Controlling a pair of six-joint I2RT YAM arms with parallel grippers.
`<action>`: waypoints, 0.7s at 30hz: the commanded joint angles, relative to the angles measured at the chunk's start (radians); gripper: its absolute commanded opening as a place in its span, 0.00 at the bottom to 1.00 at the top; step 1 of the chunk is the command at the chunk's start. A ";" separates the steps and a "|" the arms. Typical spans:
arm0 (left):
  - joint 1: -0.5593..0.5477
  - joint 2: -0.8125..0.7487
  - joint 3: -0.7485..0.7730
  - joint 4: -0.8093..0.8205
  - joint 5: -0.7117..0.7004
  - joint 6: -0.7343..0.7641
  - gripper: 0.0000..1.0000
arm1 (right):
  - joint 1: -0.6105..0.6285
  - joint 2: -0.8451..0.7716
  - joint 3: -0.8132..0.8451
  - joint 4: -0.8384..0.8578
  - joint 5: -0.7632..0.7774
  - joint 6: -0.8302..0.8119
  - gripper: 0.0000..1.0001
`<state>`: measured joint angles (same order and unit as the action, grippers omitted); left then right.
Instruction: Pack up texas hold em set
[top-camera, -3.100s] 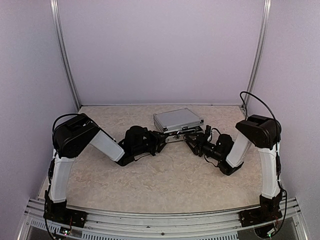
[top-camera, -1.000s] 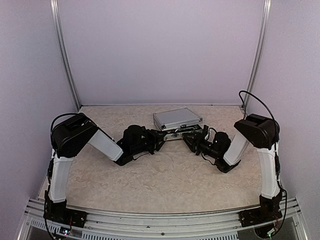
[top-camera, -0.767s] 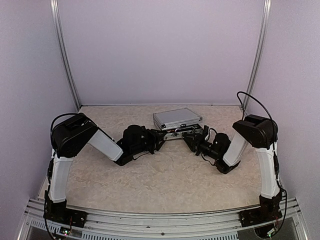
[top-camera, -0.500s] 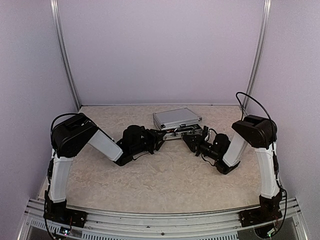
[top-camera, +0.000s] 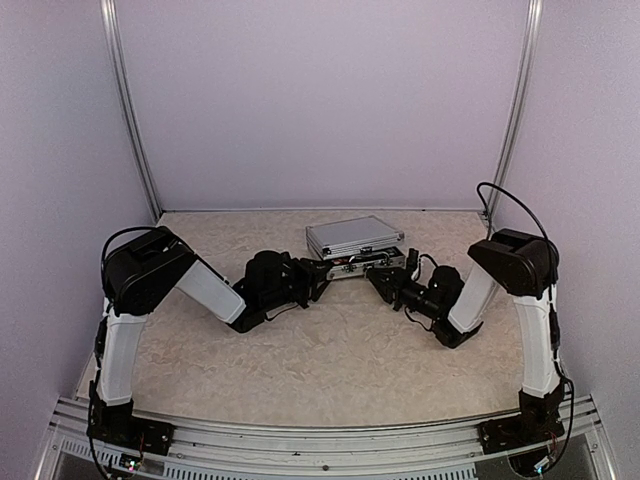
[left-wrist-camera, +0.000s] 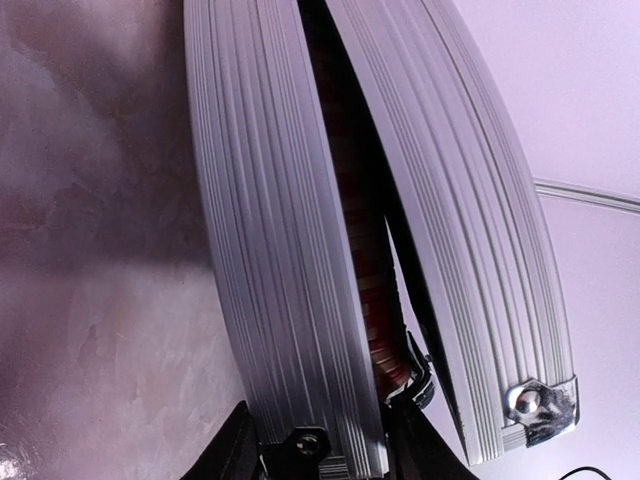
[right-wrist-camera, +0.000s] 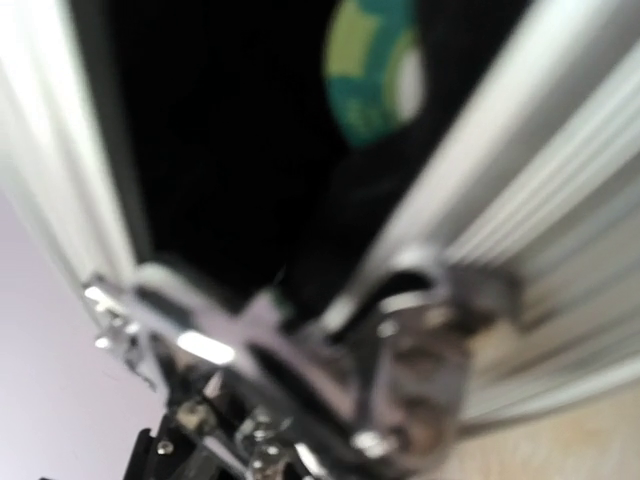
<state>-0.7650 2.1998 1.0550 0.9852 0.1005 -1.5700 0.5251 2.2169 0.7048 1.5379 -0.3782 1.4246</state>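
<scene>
The silver briefcase (top-camera: 355, 238) of the texas hold em set lies at the middle back of the table, its lid slightly ajar. In the left wrist view my left gripper (left-wrist-camera: 320, 445) is shut on the lower shell (left-wrist-camera: 270, 250), one finger on either side. The lid (left-wrist-camera: 470, 230) stands a narrow gap above it, and red chips (left-wrist-camera: 375, 300) show in the gap. My right gripper (top-camera: 380, 272) is at the case's front edge. Its blurred view shows a metal latch (right-wrist-camera: 410, 330), the black lining and a green and white chip (right-wrist-camera: 372, 70); its own fingers hardly show.
The marbled table (top-camera: 330, 350) lies between the arms and the near rail. Lilac walls close in the back and both sides, with metal posts (top-camera: 130, 110) at the back corners. A black cable (top-camera: 520, 205) loops over the right arm.
The right arm has shifted a little at the case's front edge. The case looks slightly flatter than three seconds ago. The left arm has held still.
</scene>
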 joint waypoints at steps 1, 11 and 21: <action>-0.012 -0.109 0.015 0.287 0.027 0.014 0.38 | -0.006 -0.093 -0.001 0.152 -0.015 -0.030 0.17; -0.010 -0.116 -0.011 0.305 0.029 0.014 0.38 | -0.016 -0.126 0.013 0.097 -0.039 -0.059 0.20; -0.009 -0.122 -0.034 0.317 0.041 0.010 0.38 | -0.020 -0.149 0.066 -0.087 -0.110 -0.084 0.23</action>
<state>-0.7624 2.1826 1.0111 1.0470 0.0929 -1.5787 0.5114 2.1399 0.7109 1.4746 -0.4496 1.3766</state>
